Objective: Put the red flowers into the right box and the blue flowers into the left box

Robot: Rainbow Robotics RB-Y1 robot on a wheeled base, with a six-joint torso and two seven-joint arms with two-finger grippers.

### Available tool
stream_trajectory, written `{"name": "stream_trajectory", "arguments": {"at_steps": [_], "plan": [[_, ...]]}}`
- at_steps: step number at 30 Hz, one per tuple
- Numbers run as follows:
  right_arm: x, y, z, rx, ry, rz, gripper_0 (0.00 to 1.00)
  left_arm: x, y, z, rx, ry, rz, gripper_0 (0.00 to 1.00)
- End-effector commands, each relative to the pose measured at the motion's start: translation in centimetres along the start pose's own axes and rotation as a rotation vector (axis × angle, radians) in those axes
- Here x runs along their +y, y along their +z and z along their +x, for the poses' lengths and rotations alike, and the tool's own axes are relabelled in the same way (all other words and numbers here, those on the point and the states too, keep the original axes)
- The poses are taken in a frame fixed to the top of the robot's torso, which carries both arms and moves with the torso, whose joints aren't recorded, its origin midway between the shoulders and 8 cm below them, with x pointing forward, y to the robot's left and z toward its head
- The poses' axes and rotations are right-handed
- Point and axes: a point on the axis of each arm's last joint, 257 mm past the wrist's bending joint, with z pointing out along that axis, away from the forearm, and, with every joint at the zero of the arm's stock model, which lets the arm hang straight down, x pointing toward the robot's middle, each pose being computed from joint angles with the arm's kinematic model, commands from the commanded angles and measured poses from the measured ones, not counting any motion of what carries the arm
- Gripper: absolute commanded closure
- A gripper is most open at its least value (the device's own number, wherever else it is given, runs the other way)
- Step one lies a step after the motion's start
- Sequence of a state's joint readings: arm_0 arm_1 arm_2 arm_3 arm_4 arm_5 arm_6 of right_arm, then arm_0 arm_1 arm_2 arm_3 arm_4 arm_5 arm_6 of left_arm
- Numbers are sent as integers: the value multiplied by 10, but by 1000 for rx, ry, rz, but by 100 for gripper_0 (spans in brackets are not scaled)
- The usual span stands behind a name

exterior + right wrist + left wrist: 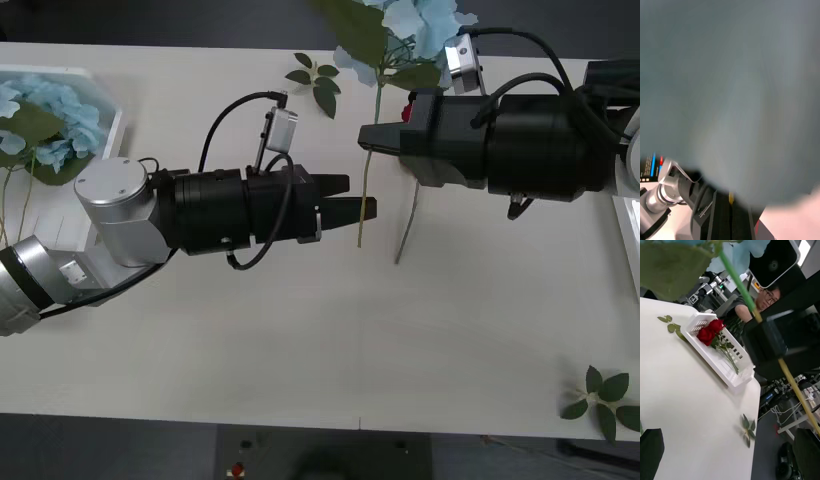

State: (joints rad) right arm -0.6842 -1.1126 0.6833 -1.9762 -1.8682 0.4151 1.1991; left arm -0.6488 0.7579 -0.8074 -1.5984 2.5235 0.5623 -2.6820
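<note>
Holding a blue flower (415, 35) by its stem, the right gripper (372, 138) hangs above the middle of the worktop (330, 340); its jaws are clamped on the stem, with the pale bloom rising past them on the far side and the bare stem end trailing out toward the robot. Facing it, the left gripper (360, 200) has its jaws apart, their tips just beside the hanging stem. In the left wrist view the stem (752, 309) runs slantwise down toward the right-hand one of the left jaws' dark tips, through the black block of the right gripper. A second thin stem lies on the worktop just past the first.

Step in hand, as judged: a hand-over of a blue flower from right arm to left. Other blue flowers (60, 115) already lie in the left box (105, 125), well behind the left jaws. Red flowers (711, 332) lie in the right box (720, 365), beyond the right gripper.

Next move, as judged: the left jaws must close on the stem below the right jaws' hold before the right jaws let go; then the left arm carries the flower back to the left box.
</note>
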Motion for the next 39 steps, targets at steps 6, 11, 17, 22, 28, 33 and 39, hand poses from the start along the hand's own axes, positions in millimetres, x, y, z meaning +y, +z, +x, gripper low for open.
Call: {"name": "stream_trajectory", "arguments": {"at_steps": [6, 11, 17, 22, 28, 33, 39], "plan": [[14, 18, 3, 26, -46, -21, 100, -35, -6, -23, -13, 33, 88, 0], [14, 21, -1, 24, -41, -22, 100, -8, -38, -17, 37, 55, 16, 0], [14, 22, -2, 23, -34, -23, 100, 13, -66, -9, 72, 61, -49, 0], [12, 23, -5, 17, -26, -23, 100, 27, -76, -13, 72, 61, -77, 0], [13, 23, -5, 15, -17, -27, 100, 1, -82, -17, 86, -25, 30, 0], [11, 23, -6, 13, -19, -24, 100, -18, -80, -32, 39, -94, 90, 0], [16, 23, -16, -17, -32, -32, 100, -29, -71, -35, 34, -196, 121, 0]]}}
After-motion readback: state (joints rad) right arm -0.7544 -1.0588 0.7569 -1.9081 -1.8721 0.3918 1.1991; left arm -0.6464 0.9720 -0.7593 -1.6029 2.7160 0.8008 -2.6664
